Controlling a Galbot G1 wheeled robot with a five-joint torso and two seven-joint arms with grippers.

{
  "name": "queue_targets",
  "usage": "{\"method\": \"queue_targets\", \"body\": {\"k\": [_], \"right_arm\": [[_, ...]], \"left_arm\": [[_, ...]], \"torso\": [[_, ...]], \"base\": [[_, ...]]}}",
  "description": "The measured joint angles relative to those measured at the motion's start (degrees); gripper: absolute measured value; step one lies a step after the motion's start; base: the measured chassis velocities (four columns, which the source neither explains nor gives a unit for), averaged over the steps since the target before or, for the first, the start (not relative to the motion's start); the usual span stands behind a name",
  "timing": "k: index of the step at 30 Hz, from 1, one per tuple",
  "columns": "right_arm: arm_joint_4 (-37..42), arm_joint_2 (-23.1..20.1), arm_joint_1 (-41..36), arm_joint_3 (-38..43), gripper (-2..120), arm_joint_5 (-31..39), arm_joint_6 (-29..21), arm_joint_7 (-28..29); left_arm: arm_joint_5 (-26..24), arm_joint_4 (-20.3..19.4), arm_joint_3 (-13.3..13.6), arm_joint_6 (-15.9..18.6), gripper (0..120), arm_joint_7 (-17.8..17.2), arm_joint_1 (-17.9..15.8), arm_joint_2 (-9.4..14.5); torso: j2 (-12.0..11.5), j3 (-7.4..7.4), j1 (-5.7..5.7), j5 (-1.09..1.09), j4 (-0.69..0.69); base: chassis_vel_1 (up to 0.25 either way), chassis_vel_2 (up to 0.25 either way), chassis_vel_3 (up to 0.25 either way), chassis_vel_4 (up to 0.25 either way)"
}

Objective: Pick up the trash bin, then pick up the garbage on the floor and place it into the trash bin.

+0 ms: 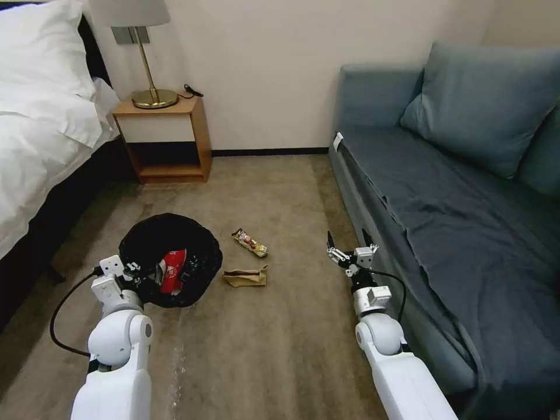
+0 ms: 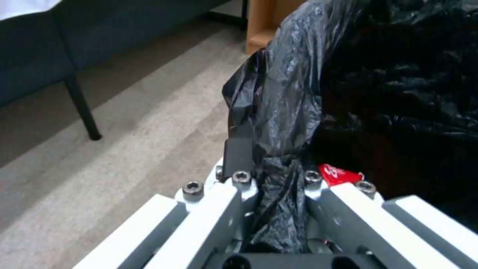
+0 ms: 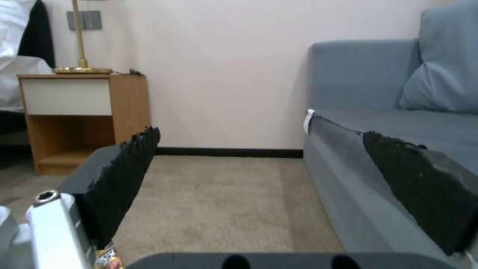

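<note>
Left gripper (image 1: 135,269) pinches crinkled black bag rim of trash bin (image 1: 170,259), lower left, red snack bag (image 1: 172,270) inside. Right gripper (image 1: 348,249) spread, empty. Gold wrapper (image 1: 250,242) and brown paper bag (image 1: 245,276) on carpet, centre.

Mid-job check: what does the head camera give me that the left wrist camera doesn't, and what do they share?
Head view, not left wrist: the shiny gold-brown snack wrapper and crumpled brown paper bag on the carpet, plus the open right gripper beside the blue sofa.
Both: the left gripper pinching the bin's crinkled black plastic bag.
Both: the red-and-white snack bag inside the bin.
</note>
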Motion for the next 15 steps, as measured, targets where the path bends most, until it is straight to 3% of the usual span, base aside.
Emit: {"method": "queue_targets", "body": {"k": [15], "right_arm": [[-0.03,0.18,0.0,-0.38,100,0.11,-0.07,0.17]], "left_arm": [[0.0,0.07,-0.01,-0.01,2,-0.08,0.05,0.0]], "torso": [[0.0,0.0,0.0,0.0,0.0]], "base": [[-0.078,0.075,0.08,-0.08]]}}
